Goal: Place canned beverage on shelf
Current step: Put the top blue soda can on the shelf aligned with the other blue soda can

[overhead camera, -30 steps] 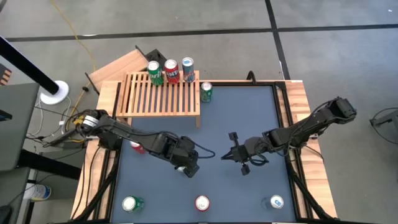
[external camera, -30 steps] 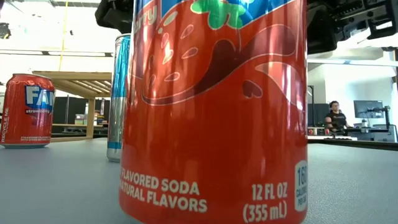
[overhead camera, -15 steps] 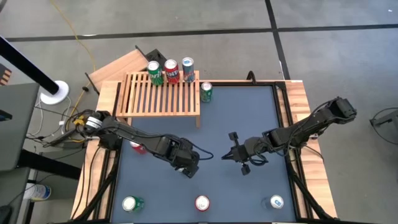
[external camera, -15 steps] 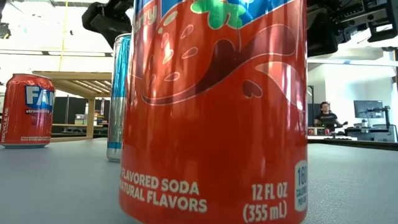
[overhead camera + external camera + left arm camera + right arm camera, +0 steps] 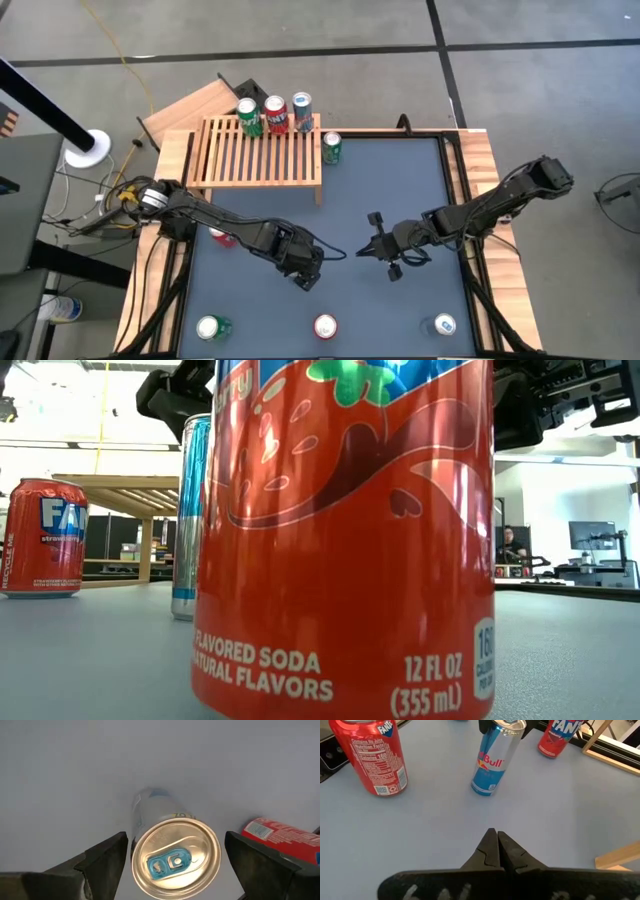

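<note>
While poised over slim blue can (image 5: 172, 857), left gripper (image 5: 175, 862) spread wide, fingers (image 5: 102, 862) either side of rim, not touching.

Can upright mid-table (image 5: 400, 190), Red Bull label seen from right wrist (image 5: 495, 762). Shelf (image 5: 262, 152) at far-left table edge, well apart from slim can, carrying green can (image 5: 249, 117), red can (image 5: 275, 114), blue can (image 5: 302, 111) along back edge; another green can (image 5: 332, 147) just beside shelf's right end. Right gripper (image 5: 497, 851) pinched closed, empty, hovering mid-table right of left gripper. Red Fanta can (image 5: 370, 755) near slim can. Three more cans along near edge.
</note>
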`<control>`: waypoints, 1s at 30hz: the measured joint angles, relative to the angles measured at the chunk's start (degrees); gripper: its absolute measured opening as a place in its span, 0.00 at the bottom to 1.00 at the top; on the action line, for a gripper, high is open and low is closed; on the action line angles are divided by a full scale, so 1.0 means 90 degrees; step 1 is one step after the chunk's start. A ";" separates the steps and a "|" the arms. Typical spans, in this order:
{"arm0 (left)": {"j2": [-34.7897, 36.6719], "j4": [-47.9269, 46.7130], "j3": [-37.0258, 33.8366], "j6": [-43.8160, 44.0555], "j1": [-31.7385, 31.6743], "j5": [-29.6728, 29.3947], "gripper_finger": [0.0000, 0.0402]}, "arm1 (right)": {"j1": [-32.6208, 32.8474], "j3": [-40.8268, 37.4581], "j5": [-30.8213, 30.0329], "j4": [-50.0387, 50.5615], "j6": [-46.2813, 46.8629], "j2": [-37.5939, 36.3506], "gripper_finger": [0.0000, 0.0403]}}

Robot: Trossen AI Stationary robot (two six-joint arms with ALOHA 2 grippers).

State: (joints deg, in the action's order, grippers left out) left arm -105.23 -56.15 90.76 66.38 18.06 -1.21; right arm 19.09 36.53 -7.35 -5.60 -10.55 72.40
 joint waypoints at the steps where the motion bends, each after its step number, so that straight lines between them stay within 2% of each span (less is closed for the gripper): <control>1: 0.0000 0.0002 0.0000 -0.0035 0.0000 0.0006 0.80 | 0.0000 0.0000 0.0001 0.0002 0.0000 0.0000 0.00; 19: 0.0005 0.0016 -0.0134 -0.0303 0.0000 0.0094 0.79 | -0.0005 0.0000 0.0000 0.0002 0.0002 0.0000 0.00; 30: 0.0015 0.0016 -0.0134 -0.0300 0.0000 0.0096 0.57 | -0.0005 0.0000 -0.0002 0.0003 0.0005 0.0000 0.00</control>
State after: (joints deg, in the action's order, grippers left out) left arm -105.10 -56.01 89.56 63.68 18.07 -0.34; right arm 19.05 36.53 -7.38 -5.57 -10.50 72.40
